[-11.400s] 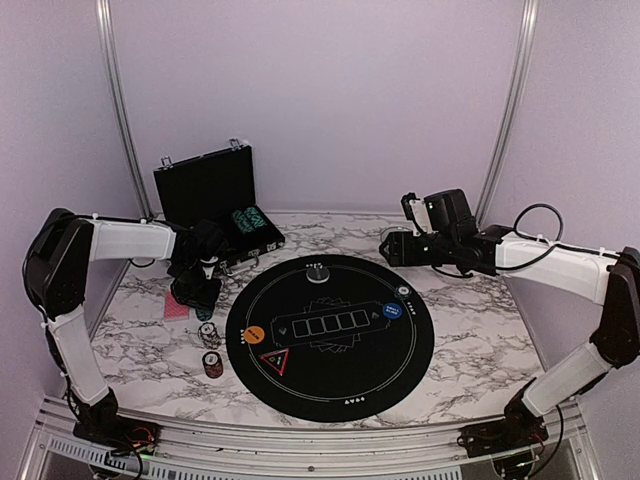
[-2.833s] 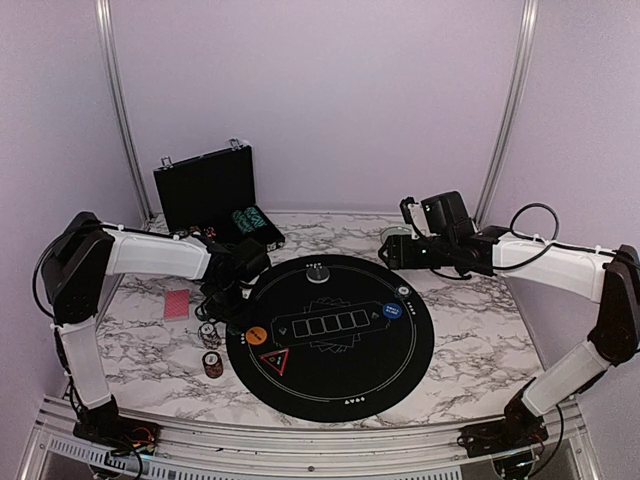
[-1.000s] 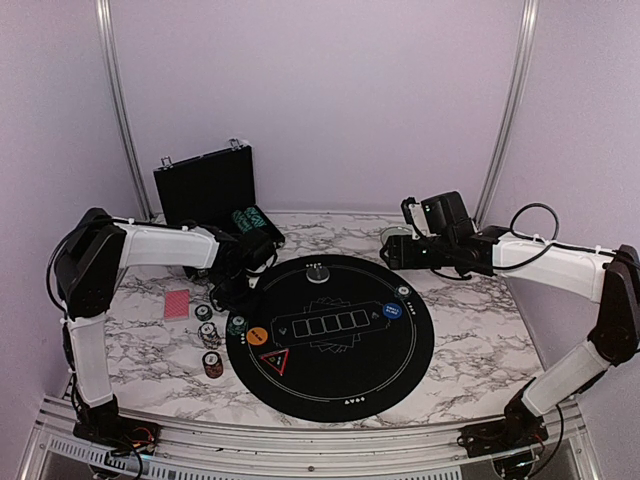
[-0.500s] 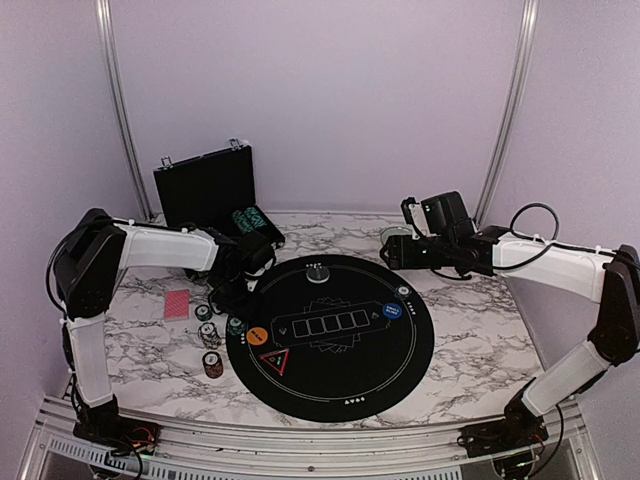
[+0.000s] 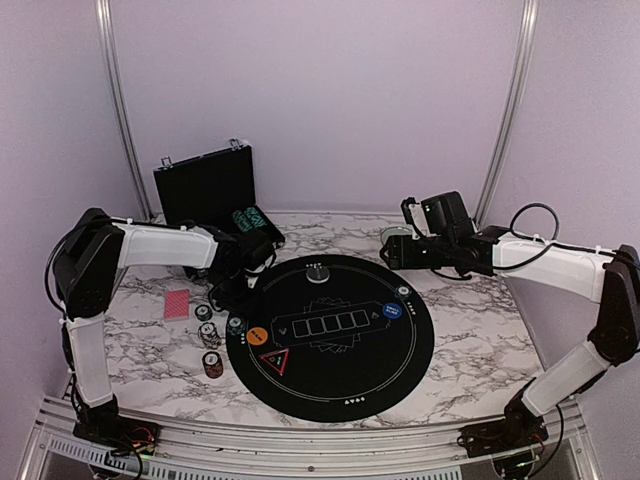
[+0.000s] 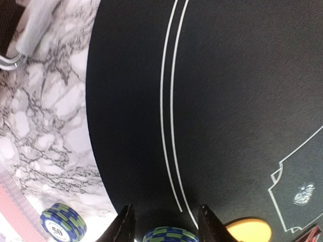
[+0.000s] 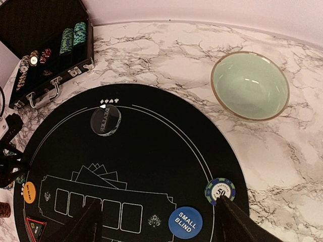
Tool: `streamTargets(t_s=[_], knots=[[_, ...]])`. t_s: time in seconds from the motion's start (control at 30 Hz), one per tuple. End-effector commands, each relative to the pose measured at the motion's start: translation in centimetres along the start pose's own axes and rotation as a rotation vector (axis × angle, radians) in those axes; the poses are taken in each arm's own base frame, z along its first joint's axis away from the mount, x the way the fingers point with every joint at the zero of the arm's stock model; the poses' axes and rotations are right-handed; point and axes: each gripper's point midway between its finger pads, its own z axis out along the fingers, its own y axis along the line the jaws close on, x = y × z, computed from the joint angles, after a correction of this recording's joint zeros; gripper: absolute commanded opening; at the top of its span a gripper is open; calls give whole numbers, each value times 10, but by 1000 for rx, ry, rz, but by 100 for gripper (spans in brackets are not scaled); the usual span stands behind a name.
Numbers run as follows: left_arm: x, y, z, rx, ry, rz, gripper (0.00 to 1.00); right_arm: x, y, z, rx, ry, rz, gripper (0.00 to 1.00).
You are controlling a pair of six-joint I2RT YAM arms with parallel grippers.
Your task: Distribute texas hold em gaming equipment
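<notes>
My left gripper is open around a blue-green striped chip stack that sits at the left edge of the black round mat. The orange disc lies just to its right. Three more chip stacks and a pinkish-red card lie on the marble to its left. My right gripper hangs open above the mat's far right. Beneath it are the blue SMALL BLIND disc and a single 50 chip.
The black hard case stands open at the back left with rows of chips inside. The pale green bowl sits on the marble behind the mat. A clear dealer button lies at the mat's far edge. A red triangle marker lies near the orange disc.
The left arm came from beside the case to the mat's left edge, where the blue-green stack now sits. Over the last second nothing visibly moved. The right arm stayed put.
</notes>
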Motion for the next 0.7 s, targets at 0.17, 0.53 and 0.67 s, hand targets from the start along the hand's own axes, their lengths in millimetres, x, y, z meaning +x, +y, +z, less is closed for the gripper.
streamTargets(t_s=[0.17, 0.53, 0.67], knots=[[-36, 9, -22, -5, -81, -37, 49, -5, 3, -5, 8, -8, -7, 74], [-12, 53, -34, -32, -71, -134, 56, -5, 6, -1, -5, -4, -15, 74], [2, 70, -33, -39, -51, -169, 58, -6, 8, 1, -16, -2, -15, 74]])
